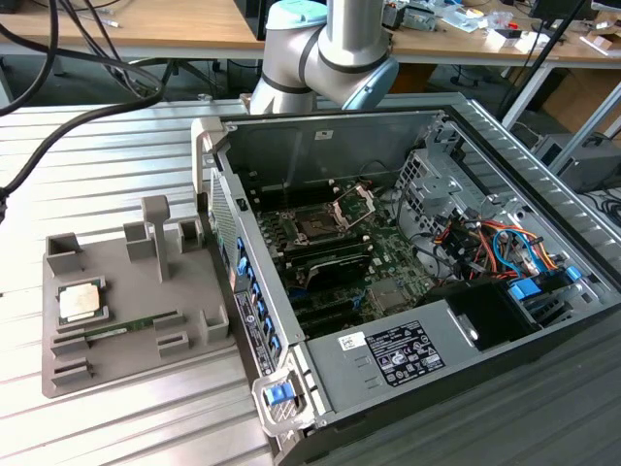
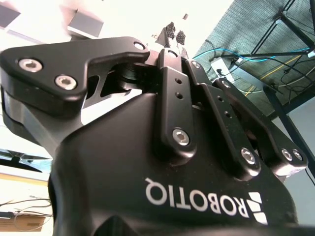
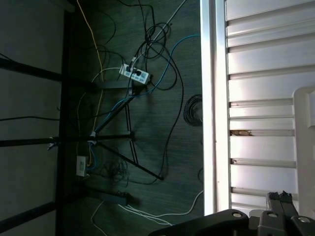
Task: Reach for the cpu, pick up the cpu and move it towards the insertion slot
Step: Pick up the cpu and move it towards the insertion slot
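The gripper [image 2: 175, 33] hangs with its jaws drawn nearly together around nothing, by the edge of the ribbed metal table [image 1: 97, 165] (cables [image 3: 147, 73] sprawl on the floor [image 3: 39, 98] beyond). The cpu [image 1: 80, 303] lies well away from it, flat in the grey tray [image 1: 146, 361]. I'd judge the chip light, stiff and fragile, best gripped by opposite rims. The insertion slot [image 1: 315, 230] sits open inside the computer case [image 1: 310, 146].

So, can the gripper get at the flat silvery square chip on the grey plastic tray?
Probably yes: the chip lies uncovered on the tray, the tray's upright posts stand apart from it, and the gripper holds nothing.
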